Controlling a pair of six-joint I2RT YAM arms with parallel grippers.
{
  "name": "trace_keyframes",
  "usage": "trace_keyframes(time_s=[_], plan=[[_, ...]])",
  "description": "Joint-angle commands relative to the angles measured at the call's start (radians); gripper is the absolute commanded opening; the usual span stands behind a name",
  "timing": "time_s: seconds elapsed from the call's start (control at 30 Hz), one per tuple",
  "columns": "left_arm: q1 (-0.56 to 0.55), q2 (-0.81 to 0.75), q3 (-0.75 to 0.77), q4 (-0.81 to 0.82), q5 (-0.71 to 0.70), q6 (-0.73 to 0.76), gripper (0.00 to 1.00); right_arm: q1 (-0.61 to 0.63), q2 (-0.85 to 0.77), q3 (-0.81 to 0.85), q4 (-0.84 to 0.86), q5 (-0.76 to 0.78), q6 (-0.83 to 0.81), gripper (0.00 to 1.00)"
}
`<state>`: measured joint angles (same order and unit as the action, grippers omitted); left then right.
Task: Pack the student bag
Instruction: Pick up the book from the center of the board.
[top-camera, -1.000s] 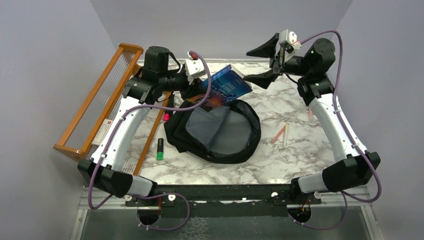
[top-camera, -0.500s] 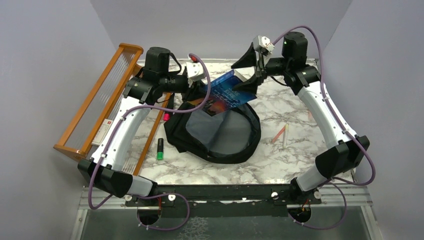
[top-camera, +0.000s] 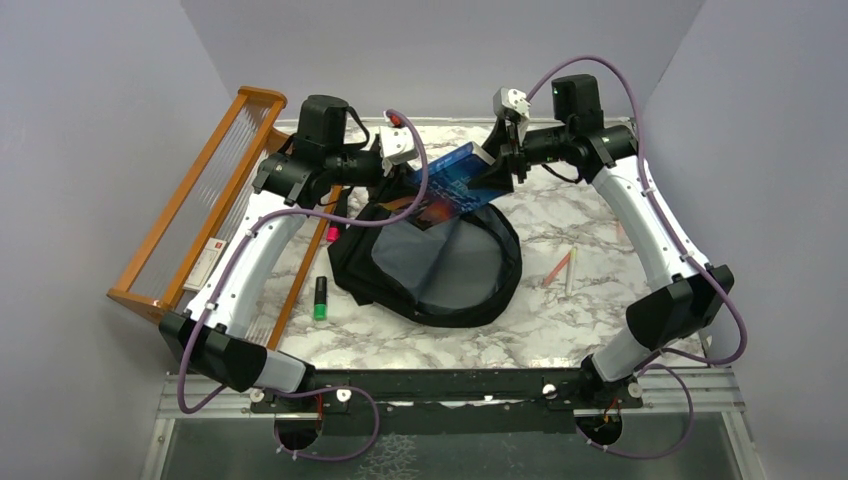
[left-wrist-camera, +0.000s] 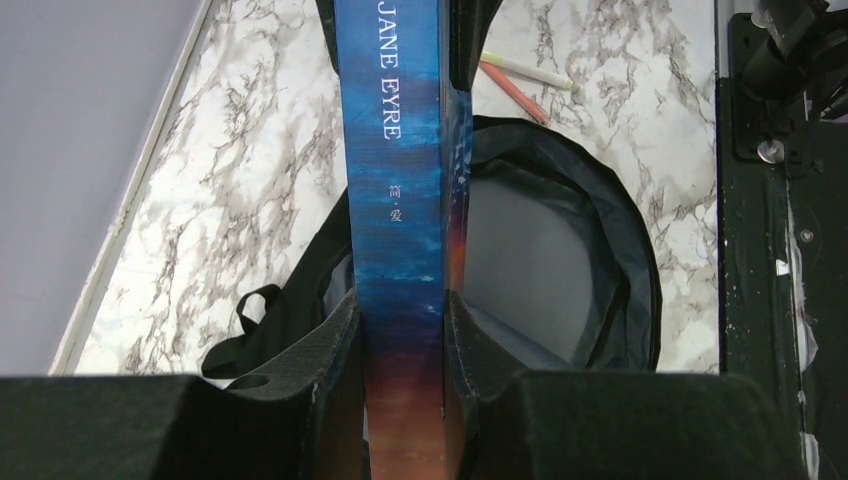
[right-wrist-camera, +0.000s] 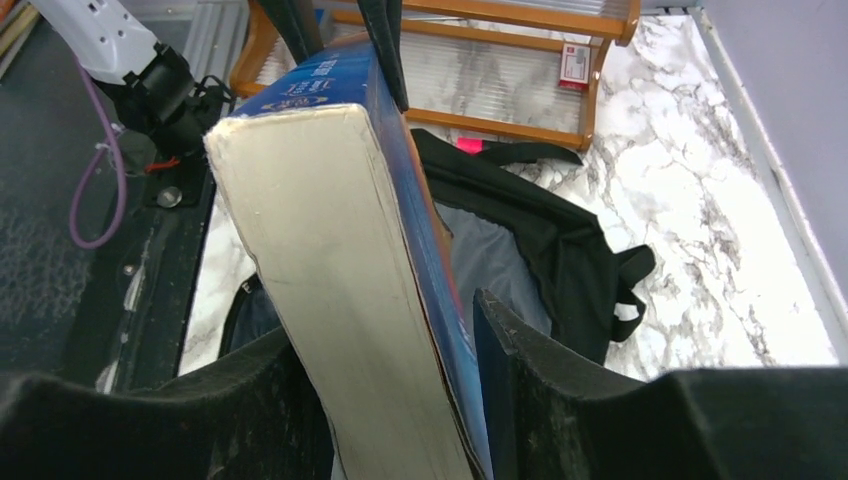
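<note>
Marbled table (top-camera: 600, 335), open black student bag (top-camera: 440, 268) at centre, green marker (top-camera: 320, 298), two pens (top-camera: 558, 268), wooden rack (top-camera: 175, 195) left
</note>
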<state>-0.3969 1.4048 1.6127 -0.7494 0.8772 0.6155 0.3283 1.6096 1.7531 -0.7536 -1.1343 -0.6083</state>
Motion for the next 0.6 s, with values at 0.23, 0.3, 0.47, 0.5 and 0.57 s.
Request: trace_keyframes(time_s=[0.23, 0.3, 0.47, 0.5, 0.57], plan=[[-0.020, -0.032, 0.000, 0.188, -0.023, -0.054, 0.27, 0.003, -0.027, -0.031, 0.077, -0.039, 0.031, 0.11], [-0.020, -0.036, -0.017, 0.235, -0.071, -0.110, 0.51, 0.003, -0.065, -0.094, 0.228, 0.022, 0.155, 0.01], [-0.025, -0.041, -0.079, 0.381, -0.333, -0.277, 0.98, 0.003, -0.140, -0.219, 0.546, 0.278, 0.429, 0.00], [-0.025, -0.043, -0.093, 0.410, -0.393, -0.310, 0.99, 0.003, -0.148, -0.233, 0.583, 0.351, 0.470, 0.00], [-0.026, -0.045, -0.123, 0.459, -0.495, -0.387, 0.99, 0.003, -0.155, -0.242, 0.630, 0.508, 0.548, 0.01]])
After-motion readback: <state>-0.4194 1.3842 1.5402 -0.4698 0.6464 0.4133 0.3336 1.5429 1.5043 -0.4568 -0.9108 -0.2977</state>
